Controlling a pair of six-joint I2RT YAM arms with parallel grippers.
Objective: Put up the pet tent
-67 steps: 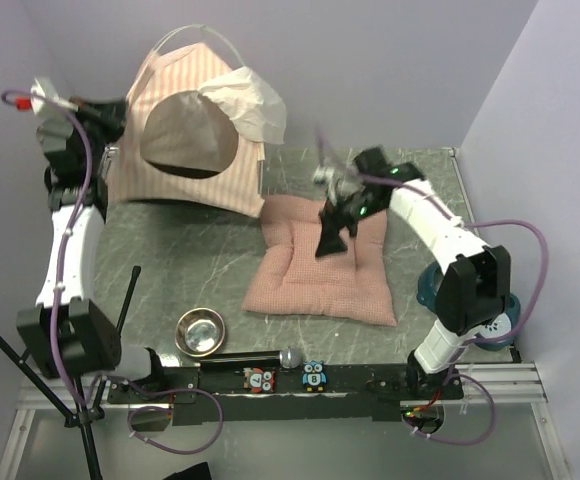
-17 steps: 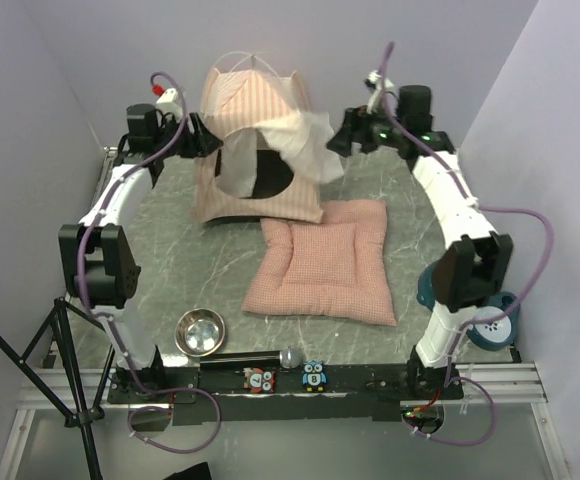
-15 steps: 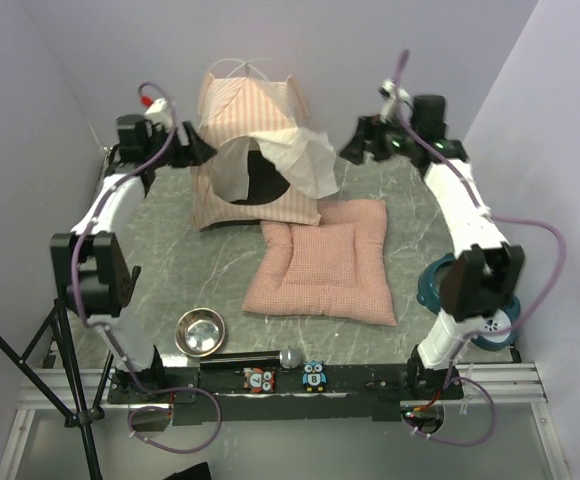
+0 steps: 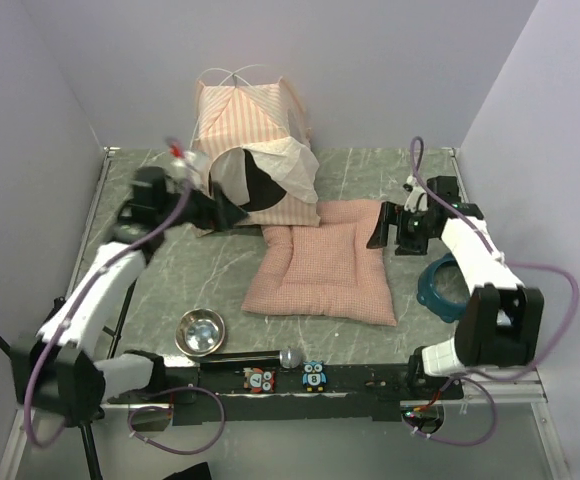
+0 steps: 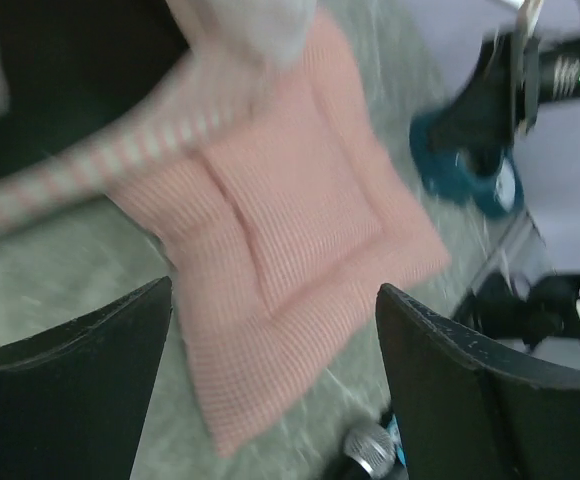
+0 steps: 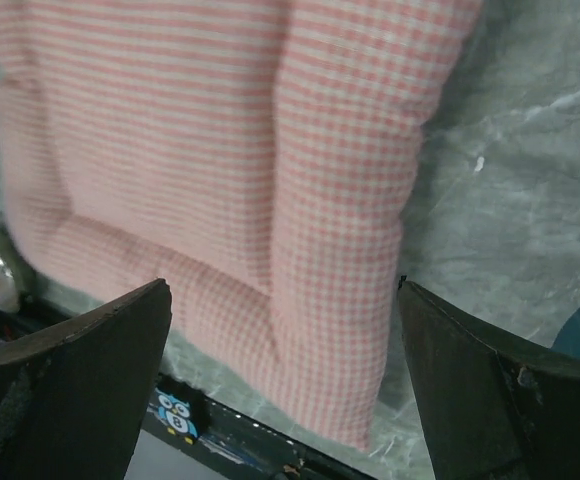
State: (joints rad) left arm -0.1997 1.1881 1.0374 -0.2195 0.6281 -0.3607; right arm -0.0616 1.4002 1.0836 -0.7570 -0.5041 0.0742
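Left gripper (image 4: 230,214) raised by near-left side of tent (image 4: 255,135), jaws spread wide, nothing between them; contact with fabric impossible to tell. Wrist view blurred: fingers (image 5: 70,380) well apart above cushion (image 5: 290,230), striped hem across top left. Bowl (image 4: 200,332) near left, apart from the arm. Tent upright at far side, left of centre, close to back wall. Poles (image 4: 232,72) arched above roof. Round opening facing near-right, dark inside, white mesh flap (image 4: 292,172) draped over its right side. Cushion (image 4: 325,262) flat at centre, far-left corner just beside tent's near-right corner. Right gripper (image 4: 383,226) at cushion's far-right edge, jaws wide, empty; in wrist view cushion edge under the gap, grey table (image 6: 510,200) to the right. Teal ring (image 4: 448,287) right of cushion, beside right arm.
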